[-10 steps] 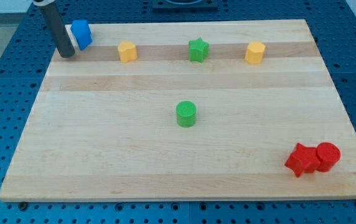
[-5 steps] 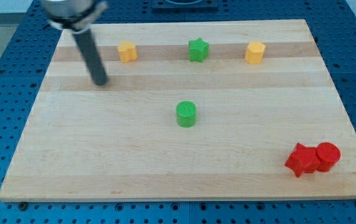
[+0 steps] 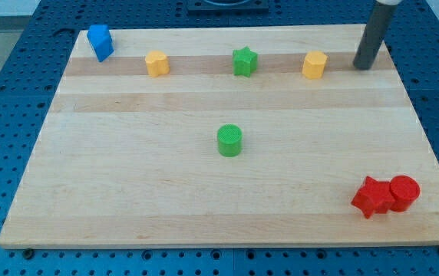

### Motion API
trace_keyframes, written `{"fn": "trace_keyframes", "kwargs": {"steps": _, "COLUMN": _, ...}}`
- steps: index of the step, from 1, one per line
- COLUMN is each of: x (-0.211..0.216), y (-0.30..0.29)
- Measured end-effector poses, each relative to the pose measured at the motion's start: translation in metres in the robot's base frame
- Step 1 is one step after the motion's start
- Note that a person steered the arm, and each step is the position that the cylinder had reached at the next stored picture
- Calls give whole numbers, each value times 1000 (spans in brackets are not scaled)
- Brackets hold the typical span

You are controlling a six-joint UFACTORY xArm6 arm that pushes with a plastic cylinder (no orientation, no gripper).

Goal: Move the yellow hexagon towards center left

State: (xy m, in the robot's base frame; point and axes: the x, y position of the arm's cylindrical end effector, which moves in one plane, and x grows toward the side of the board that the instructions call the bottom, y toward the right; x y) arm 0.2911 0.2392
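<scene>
Our tip (image 3: 364,66) is resting near the worktop's (image 3: 204,207) top right corner, with the dark rod rising from it toward the view's top edge. We are carrying no gripper (the arm is ending in the rod alone), so no grasping state applies here.

The yellow hexagon (image 3: 315,65) is sitting just to the view's left of our tip, near it but apart, with a strip of bare wood showing between the two. It is lying along the top edge, right of the middle.

Three more blocks are sharing that top row. The green star (image 3: 244,61) is standing at about the middle of the top edge. A second yellow block (image 3: 156,64) (its shape is not reading clearly, something rounded with a notch) is sitting further left. The blue block (image 3: 100,42), slanted and roughly wedge-like, is occupying the top left corner.

The green cylinder (image 3: 229,141) is standing alone near the worktop's centre, well apart from everything else.

In the bottom right corner the red star (image 3: 372,197) and the red cylinder (image 3: 404,192) are touching, the cylinder lying closer to the right edge.

Our tip is well apart from every block except the yellow hexagon.
</scene>
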Motion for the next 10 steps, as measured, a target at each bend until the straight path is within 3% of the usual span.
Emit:
{"fn": "trace_keyframes", "kwargs": {"steps": 1, "x": -10, "y": -27}}
{"fn": "trace_keyframes", "kwargs": {"steps": 3, "x": 54, "y": -115}}
{"fn": "trace_keyframes", "kwargs": {"steps": 5, "x": 66, "y": -225}}
{"fn": "trace_keyframes", "kwargs": {"steps": 6, "x": 63, "y": -200}}
{"fn": "trace_keyframes", "kwargs": {"steps": 8, "x": 16, "y": -193}}
{"fn": "trace_keyframes", "kwargs": {"steps": 10, "x": 73, "y": -332}}
